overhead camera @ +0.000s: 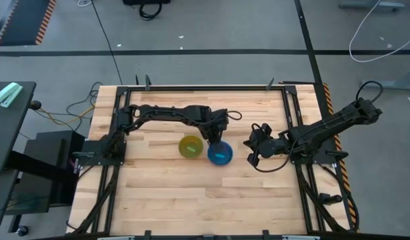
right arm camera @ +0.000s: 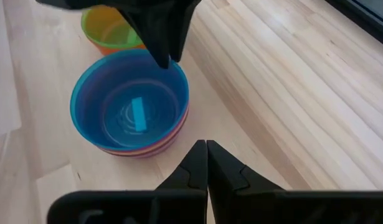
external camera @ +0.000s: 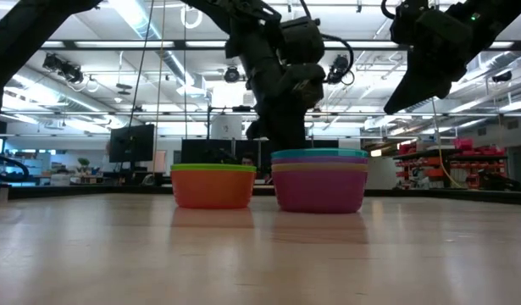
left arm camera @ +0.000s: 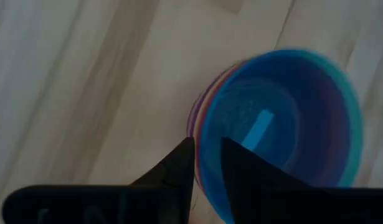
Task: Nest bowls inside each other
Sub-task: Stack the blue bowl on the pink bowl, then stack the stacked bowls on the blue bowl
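The blue bowl (overhead camera: 220, 154) is being let go on top of its stack on the tabletop (overhead camera: 191, 200) by the left gripper (overhead camera: 213, 138), its fingers slightly apart over the rim, while the right gripper (overhead camera: 253, 151) is kept pressed together nearby, and the yellow-green stack (overhead camera: 191, 147) should probably be nested next.

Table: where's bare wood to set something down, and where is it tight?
Free: the whole near half of the table below the bowls, and the far-left strip by the frame. Tight: the centre, where the green-over-orange stack sits beside the blue-topped stack, the left gripper at its rim and the right gripper close on its other side.
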